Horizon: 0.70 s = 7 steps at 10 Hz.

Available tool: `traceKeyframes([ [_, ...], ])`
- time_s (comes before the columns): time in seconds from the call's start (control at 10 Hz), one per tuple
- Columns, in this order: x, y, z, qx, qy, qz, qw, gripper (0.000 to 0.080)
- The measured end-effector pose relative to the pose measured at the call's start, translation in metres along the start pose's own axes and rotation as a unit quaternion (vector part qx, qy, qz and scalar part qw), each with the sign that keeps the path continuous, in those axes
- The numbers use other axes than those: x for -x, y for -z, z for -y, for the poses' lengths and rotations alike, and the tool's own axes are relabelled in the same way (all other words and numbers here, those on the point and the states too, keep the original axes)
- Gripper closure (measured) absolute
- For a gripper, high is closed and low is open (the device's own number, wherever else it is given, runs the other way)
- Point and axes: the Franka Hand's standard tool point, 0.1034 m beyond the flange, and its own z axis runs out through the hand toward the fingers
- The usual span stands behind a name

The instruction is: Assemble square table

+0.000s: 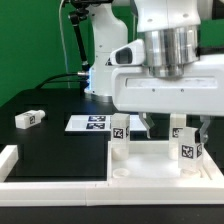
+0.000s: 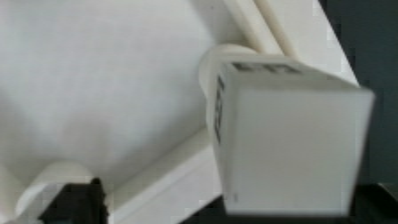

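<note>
Over the near part of the black worktop, toward the exterior view's right, the arm reaches straight down, its wrist vertical and its broad white housing level above the parts. The end effector hangs low with its jaws spread wide. One dark finger shows on each side of an upright leg block that stands between them. Whether either finger touches that block cannot be told.

The square table slab lies flat, recessed face up, just beside the low border wall. A second leg block stands upright at its corner toward the exterior view's left. A third leg block lies loose, well apart, to the left of the marker board in the exterior view. The wrist view shows the tagged leg block close up, standing on the slab's recessed face.
</note>
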Motion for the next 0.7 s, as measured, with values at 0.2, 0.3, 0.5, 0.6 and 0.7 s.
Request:
traceKeyframes([
  [0.2, 0.002, -0.005, 0.003, 0.002, -0.01, -0.001, 1.0, 0.0151],
  [0.3, 0.005, -0.009, 0.007, 0.005, -0.016, 0.001, 1.0, 0.0151],
  [0.5, 0.005, -0.008, 0.011, 0.003, -0.026, 0.0, 1.0, 0.0151],
  [0.6, 0.005, -0.008, 0.01, 0.003, -0.026, 0.0, 1.0, 0.0151],
  [0.7, 0.005, -0.008, 0.01, 0.003, -0.026, 0.0, 1.0, 0.0284],
])
